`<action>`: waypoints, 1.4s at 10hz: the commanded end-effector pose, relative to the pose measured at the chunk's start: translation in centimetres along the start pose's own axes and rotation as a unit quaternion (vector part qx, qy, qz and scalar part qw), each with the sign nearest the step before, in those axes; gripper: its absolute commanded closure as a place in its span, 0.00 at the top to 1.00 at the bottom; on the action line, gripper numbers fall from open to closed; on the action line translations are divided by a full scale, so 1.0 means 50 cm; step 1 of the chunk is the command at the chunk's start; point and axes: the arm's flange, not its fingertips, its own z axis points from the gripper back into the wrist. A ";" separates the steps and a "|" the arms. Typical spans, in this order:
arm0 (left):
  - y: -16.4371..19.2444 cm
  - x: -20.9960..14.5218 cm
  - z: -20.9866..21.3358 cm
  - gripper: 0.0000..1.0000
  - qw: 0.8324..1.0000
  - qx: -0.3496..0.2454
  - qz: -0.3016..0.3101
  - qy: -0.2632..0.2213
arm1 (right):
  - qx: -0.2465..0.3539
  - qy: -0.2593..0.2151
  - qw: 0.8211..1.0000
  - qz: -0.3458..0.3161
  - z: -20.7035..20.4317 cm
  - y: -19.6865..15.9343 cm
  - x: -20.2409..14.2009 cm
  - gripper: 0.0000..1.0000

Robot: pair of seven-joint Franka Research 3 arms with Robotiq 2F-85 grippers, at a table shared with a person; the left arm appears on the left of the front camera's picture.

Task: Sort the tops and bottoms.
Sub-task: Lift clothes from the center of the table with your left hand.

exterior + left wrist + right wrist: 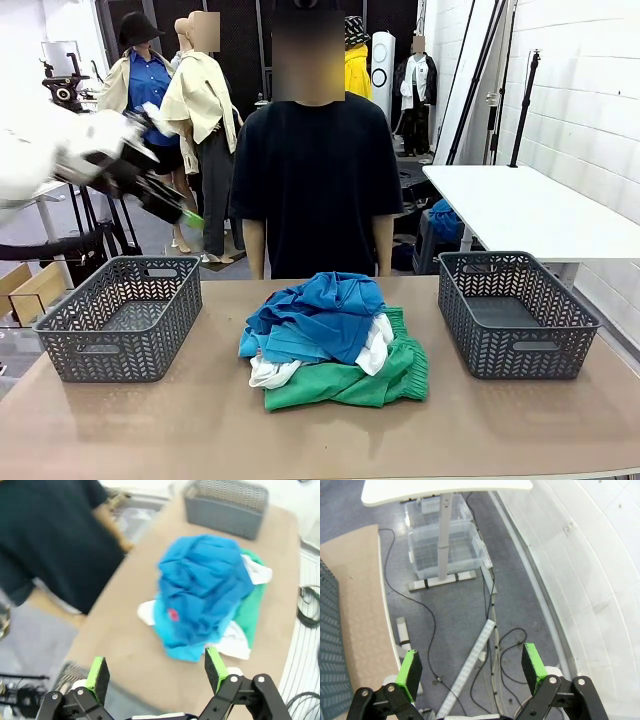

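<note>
Unsorted heap: tops (320, 310) over bottoms (345, 385), middle of the surface (200, 430).
Blue tops on top, white top (378, 345) poking out at the sides, green bottoms underneath at the near side. Left basket (100, 350) and right basket (515, 348) flank the heap, apart from it. Person (315, 180) stands at the far edge. Left pincer (156, 672) raised, apart, empty; right pincer (471, 669) apart, empty, over the floor beside the surface.

Two grey baskets: left basket (100, 350), right basket (520, 350). Centre pile: one green shorts (350, 385), one white top (378, 345), blue tops (320, 315), number unclear. One person (315, 180).
</note>
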 end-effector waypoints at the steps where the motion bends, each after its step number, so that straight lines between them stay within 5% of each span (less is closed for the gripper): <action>1: 0.009 0.030 -0.090 1.00 0.998 -0.032 -0.047 0.023 | 0.000 0.003 1.000 0.003 0.000 -0.005 0.003 1.00; 3: -0.019 0.035 -0.145 1.00 0.997 -0.049 -0.052 0.035 | 0.000 0.003 1.000 0.003 0.000 -0.005 0.003 1.00; 4: -0.003 -0.004 -0.107 1.00 0.996 0.018 -0.052 0.070 | 0.000 0.003 1.000 0.003 0.000 -0.005 0.003 1.00; 5: -0.058 0.036 -0.159 1.00 0.997 -0.050 -0.047 0.037 | 0.000 0.003 1.000 0.003 0.000 -0.005 0.003 1.00; 9: -0.060 0.037 -0.163 1.00 0.997 -0.036 -0.045 0.049 | 0.000 0.003 1.000 0.003 0.000 -0.005 0.003 1.00; 14: -0.063 0.137 -0.320 1.00 0.988 -0.108 -0.107 0.006 | 0.000 0.003 1.000 0.003 0.000 -0.005 0.003 1.00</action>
